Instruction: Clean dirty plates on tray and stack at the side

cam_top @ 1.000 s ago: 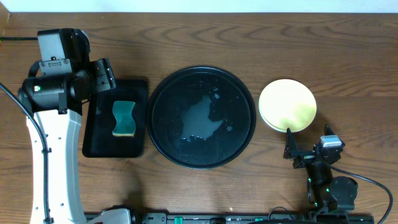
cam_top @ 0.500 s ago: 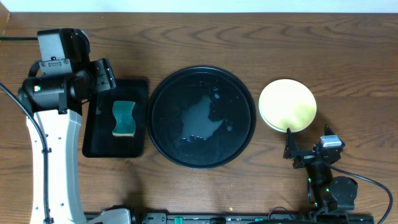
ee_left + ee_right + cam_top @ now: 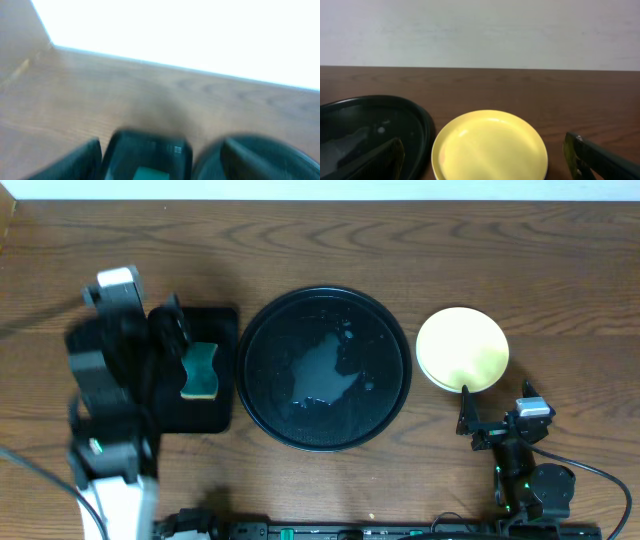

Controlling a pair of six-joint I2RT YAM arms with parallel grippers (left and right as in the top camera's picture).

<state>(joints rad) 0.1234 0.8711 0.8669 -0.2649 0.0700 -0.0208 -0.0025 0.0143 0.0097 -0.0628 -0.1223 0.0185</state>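
A: Grippers, quick?
B: The right gripper [image 3: 495, 392] is spread wide w/ nothing in it, one finger at each edge of its wrist view, low over the table [image 3: 500, 260] and just near the stack. The left gripper [image 3: 168, 332] is a blur over the small rectangular tray [image 3: 215, 415] w/ the sponge [image 3: 200, 370]. Can't tell if it's spread or clenched.
A: Plates?
B: The plates [image 3: 462, 348] sit stacked right of the tray [image 3: 243, 370], apart from it, yellow one on top. A paler rim peeks out below, count unclear. The tray holds only a wet patch [image 3: 325, 370]. Looks about done, imo.
A: If a regrip's needed?
B: Prob light and stiff, but glossy, so slippery, maybe wet. Could chip if dropped. They're shallow, so pinch the near rim, one finger over, one under, top plate only
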